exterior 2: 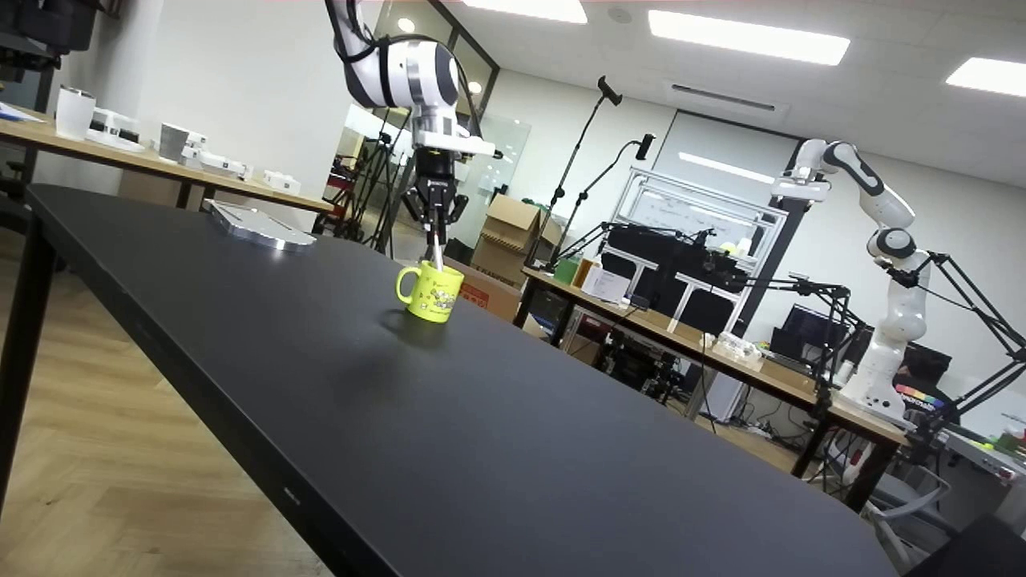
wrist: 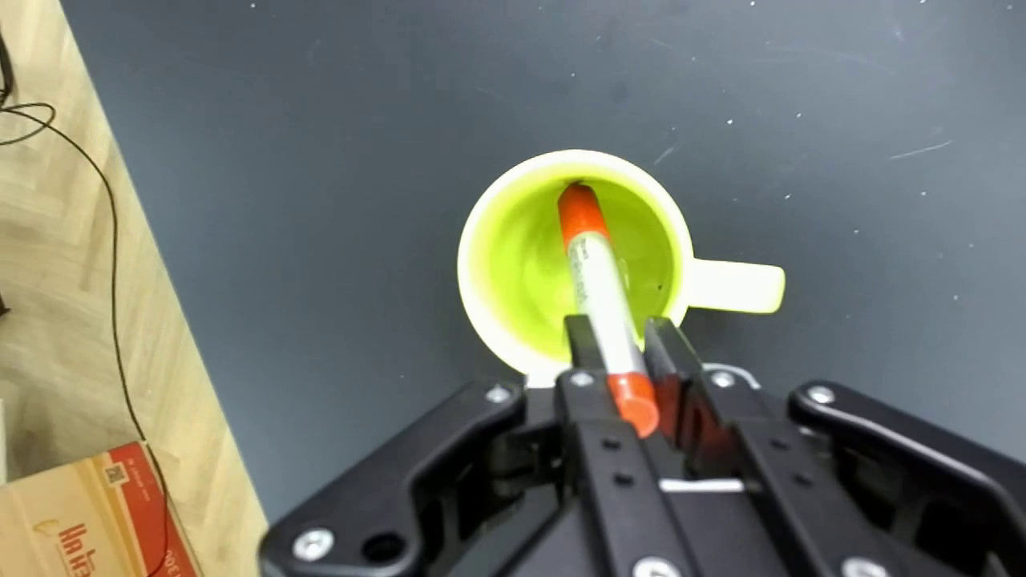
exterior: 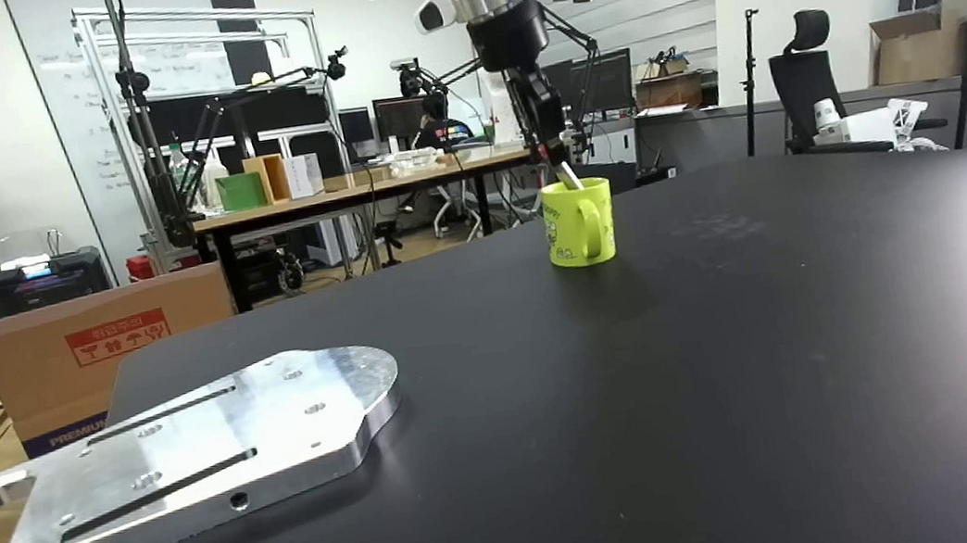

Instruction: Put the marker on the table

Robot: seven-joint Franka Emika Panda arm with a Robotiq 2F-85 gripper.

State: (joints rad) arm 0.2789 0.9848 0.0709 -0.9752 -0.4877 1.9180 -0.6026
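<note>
Low and just right of centre in the wrist view, from left to right, come one black finger of the gripper [wrist: 620,330], the marker [wrist: 605,300] and the other finger. The marker, pale-barrelled, lies between the two, one red end low in the frame, the other tilted down into the cup [wrist: 473,272]. The fingers stand close along its sides; a sliver of gap shows at its right, and I cannot tell whether they are clamped on it.

Far left in the same view, pale wood flooring [wrist: 56,232] laid in zigzags is crossed by a thin black cable [wrist: 115,264], with a tan and red printed carton [wrist: 64,505] at the lower left. Next comes the table [wrist: 321,200], matte black, flecked with pale specks and a few scratches. Then the yellow-green cup, round-mouthed, its blunt handle [wrist: 737,287] pointing right.

At the left of an exterior view lies a silver-grey metal plate [exterior: 215,428], slotted and drilled, one end rounded, the other reaching past the table's edge. Right of it, in both exterior views, the cup stands upright on the table, its wall printed with small figures, the gripper above and the marker rising from its mouth.
</note>
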